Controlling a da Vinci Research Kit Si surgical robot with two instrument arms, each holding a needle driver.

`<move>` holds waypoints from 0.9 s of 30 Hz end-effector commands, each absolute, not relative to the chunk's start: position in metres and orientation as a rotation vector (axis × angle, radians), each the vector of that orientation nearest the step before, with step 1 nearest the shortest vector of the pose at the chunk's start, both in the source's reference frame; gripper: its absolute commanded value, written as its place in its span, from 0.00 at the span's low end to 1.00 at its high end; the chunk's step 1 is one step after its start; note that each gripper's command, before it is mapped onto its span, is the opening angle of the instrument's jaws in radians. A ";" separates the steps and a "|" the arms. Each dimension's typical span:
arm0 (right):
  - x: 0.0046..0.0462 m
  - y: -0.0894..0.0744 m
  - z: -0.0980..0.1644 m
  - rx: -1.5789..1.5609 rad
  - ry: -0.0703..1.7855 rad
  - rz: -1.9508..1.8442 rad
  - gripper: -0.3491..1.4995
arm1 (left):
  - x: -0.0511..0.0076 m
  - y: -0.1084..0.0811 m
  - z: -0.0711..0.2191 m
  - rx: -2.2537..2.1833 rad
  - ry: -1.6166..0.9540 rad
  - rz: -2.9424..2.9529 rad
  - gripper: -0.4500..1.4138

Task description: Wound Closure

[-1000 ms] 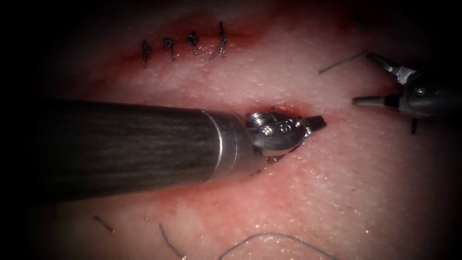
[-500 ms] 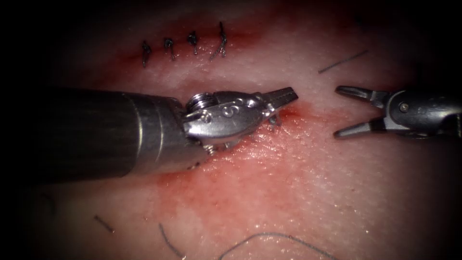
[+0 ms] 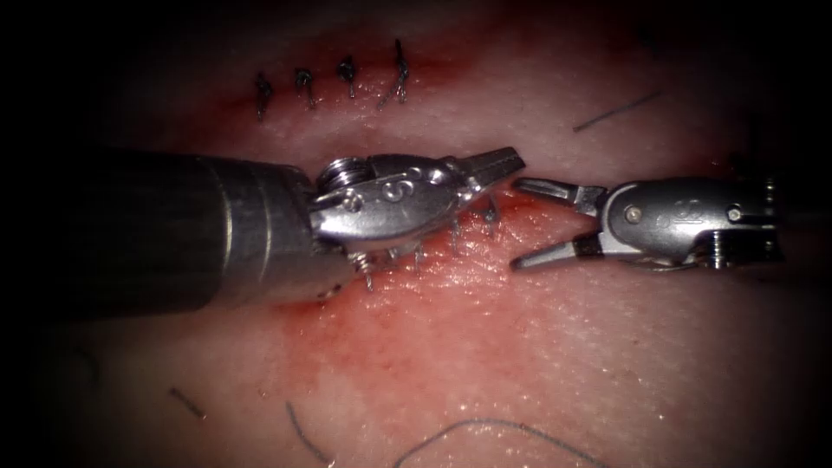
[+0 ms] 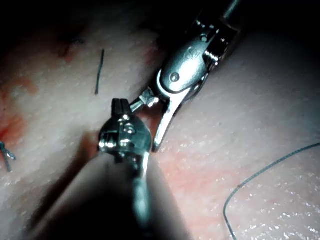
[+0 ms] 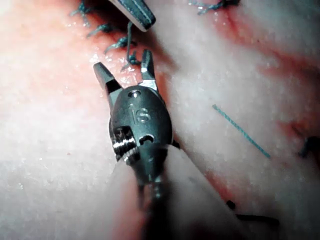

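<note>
My left tool [image 3: 501, 162] comes in from the left over the lower cut [image 3: 433, 260]. Its jaws are shut on a short thread tail [image 3: 490, 211] that rises from the rightmost stitch. The right wrist view shows that tail [image 5: 129, 42] running from the left tool's tip [image 5: 139, 14] down to the knot. My right tool [image 3: 517, 224] is just right of that stitch, jaws open, holding nothing. They straddle the knot in the right wrist view [image 5: 125, 66]. The left wrist view has the left tool [image 4: 120, 107] beside the open right tool [image 4: 152, 121]. I see no needle.
Several knotted stitches [image 3: 414, 258] lie along the lower cut amid red fluid. A second stitched cut [image 3: 347, 78] runs farther back. Cut ends of thread [image 3: 615, 111] lie at the back right and front left [image 3: 186, 403]. A loose thread loop [image 3: 485, 425] lies in front.
The left tool has drawn back to the left and lifted off the cut, uncovering the stitches. The right tool has moved left to the rightmost stitch, its jaws open throughout.
</note>
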State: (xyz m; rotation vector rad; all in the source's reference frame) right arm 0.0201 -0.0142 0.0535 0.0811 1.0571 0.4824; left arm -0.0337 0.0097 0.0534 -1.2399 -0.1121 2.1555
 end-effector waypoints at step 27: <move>0.0270 -0.014 0.057 0.088 1.097 0.594 0.87 | -0.0346 0.009 0.054 -1.241 -0.096 2.173 0.00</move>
